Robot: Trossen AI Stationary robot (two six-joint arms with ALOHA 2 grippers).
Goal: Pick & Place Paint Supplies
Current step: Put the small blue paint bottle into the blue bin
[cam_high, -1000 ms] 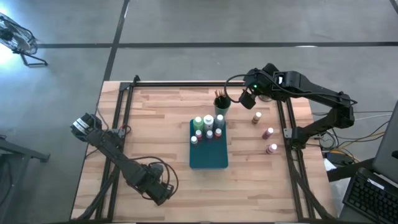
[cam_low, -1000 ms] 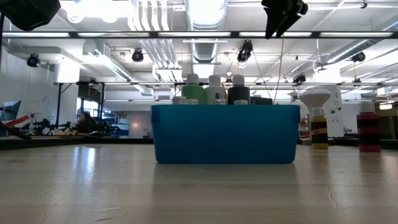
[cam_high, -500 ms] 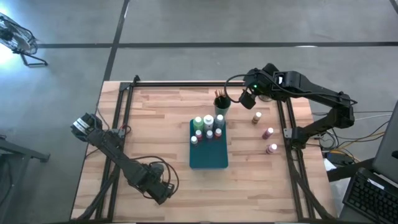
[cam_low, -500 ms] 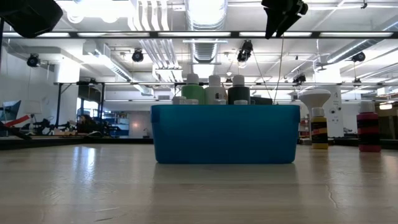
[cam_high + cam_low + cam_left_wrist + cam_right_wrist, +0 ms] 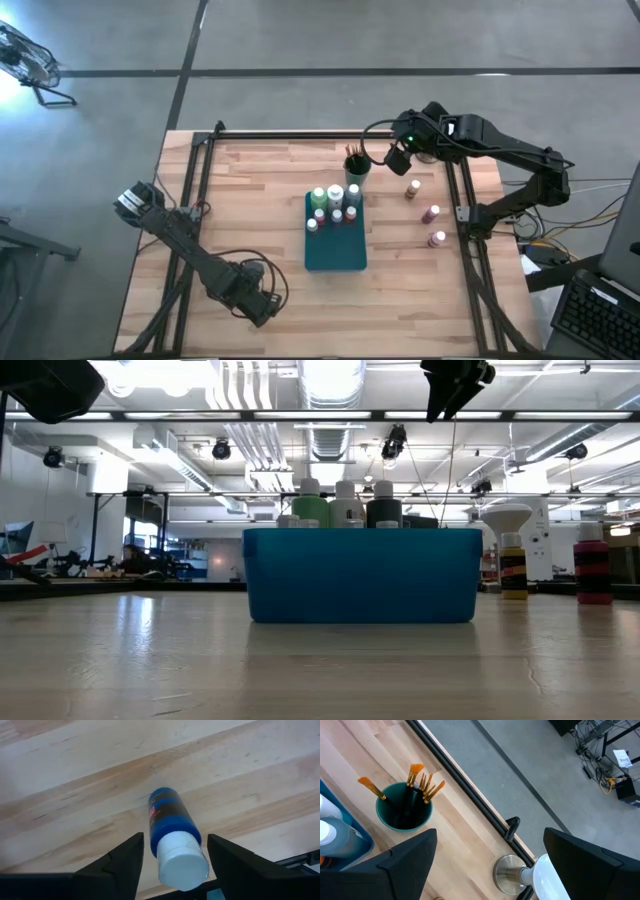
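left gripper (image 5: 172, 862): low at the table's near-left corner, over bare wood. Fingers (image 5: 120, 865) parted, one on each side of a blue bottle (image 5: 171, 827).
blue bottle: white cap toward my wrist camera, body pointing away across the planks. It sits in the gap between my fingers; can't tell if the pads touch it, or if it lies flat or stands.
right gripper (image 5: 398, 160): up in the air near the far-right part of the table, just right of the brush cup. Jaws wide apart, nothing between them.
brush cup (image 5: 404, 812): teal, round, standing on the wood just behind the tray's far end. Several brushes (image 5: 420, 782) in it, orange bristles up.
tray (image 5: 335, 240): teal, mid-table. White-capped bottles (image 5: 334, 205) clustered in its far half, incl. one taller light-green bottle (image 5: 311, 509); near half bare.
loose bottles (image 5: 431, 213): three small ones with white caps standing on the wood right of the tray, in a rough line near the right rail, apart from each other.
table (image 5: 260, 200): light wood planks, black frame rails around it.
white dome on metal stand (image 5: 520, 872): by the far-right rail, close under my right wrist.
room: open shop floor behind, ceiling lights on.
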